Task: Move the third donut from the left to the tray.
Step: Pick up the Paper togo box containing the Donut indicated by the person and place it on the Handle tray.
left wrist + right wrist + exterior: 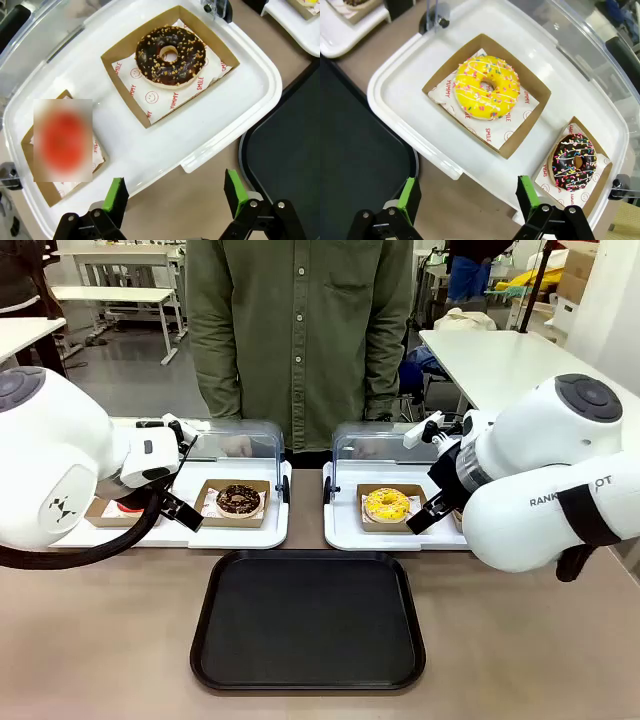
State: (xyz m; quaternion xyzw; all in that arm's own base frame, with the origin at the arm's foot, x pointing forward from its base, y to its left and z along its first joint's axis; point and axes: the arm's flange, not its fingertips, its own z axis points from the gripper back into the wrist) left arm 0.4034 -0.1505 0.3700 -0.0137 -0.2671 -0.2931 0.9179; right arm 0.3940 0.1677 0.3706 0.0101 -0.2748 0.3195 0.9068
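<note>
On the right-hand white tray [395, 95], the yellow-iced donut [486, 94] lies flat in its brown cardboard holder [532, 115], on printed paper, with nothing touching it. A sprinkled chocolate donut [575, 161] sits in a second holder just beside it. The black tray [308, 625] waits bare on the counter [100, 640], just in front of both white trays.

The right end effector [467, 190] hovers over the near edge of that white tray, short of the donut. Its green pads are spread wide with nothing between them. The left end effector [175, 187] is likewise apart and empty, above the other white tray near the nut-topped chocolate donut [170, 54]. A person [300, 330] stands at the far side.

From where I stand, the trouble looks likely to come in the pinch. If the pads close on the donut itself, they could dent the icing or tear the ring. If they close on one thin cardboard wall, the holder may fold or tip and spill the donut. A descent off to the side could nudge the neighbouring holder. The raised clear lid [372, 440] stands close behind, so a reach that goes too deep might knock it. And if the holder is dragged low on the way out, I'd expect it to catch on the white tray's rim.
</note>
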